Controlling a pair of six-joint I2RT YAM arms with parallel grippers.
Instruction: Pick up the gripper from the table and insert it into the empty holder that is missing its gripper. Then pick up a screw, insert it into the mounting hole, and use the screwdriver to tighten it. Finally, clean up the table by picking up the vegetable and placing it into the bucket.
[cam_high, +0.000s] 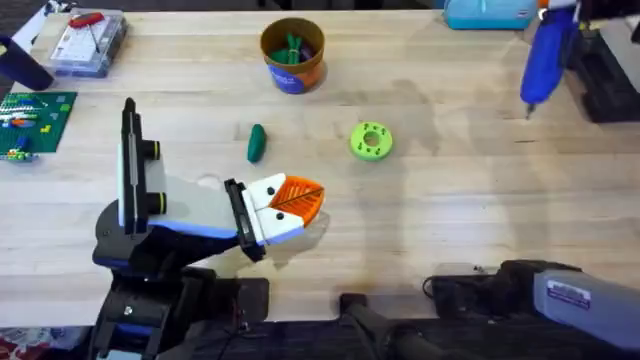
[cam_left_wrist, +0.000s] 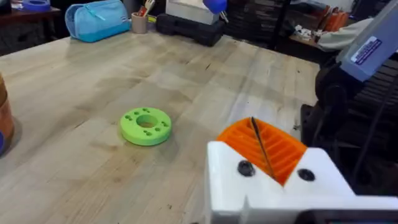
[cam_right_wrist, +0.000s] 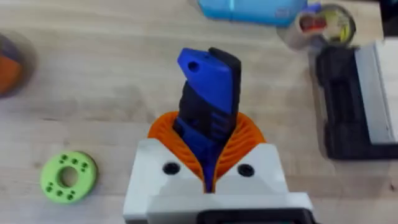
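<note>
- Left gripper (cam_high: 300, 200): low over the table (cam_high: 450, 210) at centre-left. Its orange pads (cam_left_wrist: 264, 146) are pressed together with only a thin dark seam between them, and nothing is held.
- Right gripper (cam_right_wrist: 210, 165): raised at the far right of the overhead view, its pads clamped on the screwdriver (cam_high: 548, 52). The blue body stands up between the fingers in the right wrist view, and from overhead the thin bit points down toward the tabletop.
- Vegetable (cam_high: 257, 142): lies on the table beyond the left gripper and a little to its left, near but not touching it.
- Bucket (cam_high: 293, 56): stands upright farther back, beyond the vegetable, with green items showing inside. It is well apart from both grippers.
- Lime-green ring (cam_high: 371, 141): flat on the table to the right of the vegetable, ahead of the left gripper and apart from it.
- Clear parts box (cam_high: 88, 42): far left corner, with a red-handled tool (cam_high: 85, 19) lying on top.
- Blue pouch (cam_high: 490, 12): at the far edge, left of the screwdriver.
</note>
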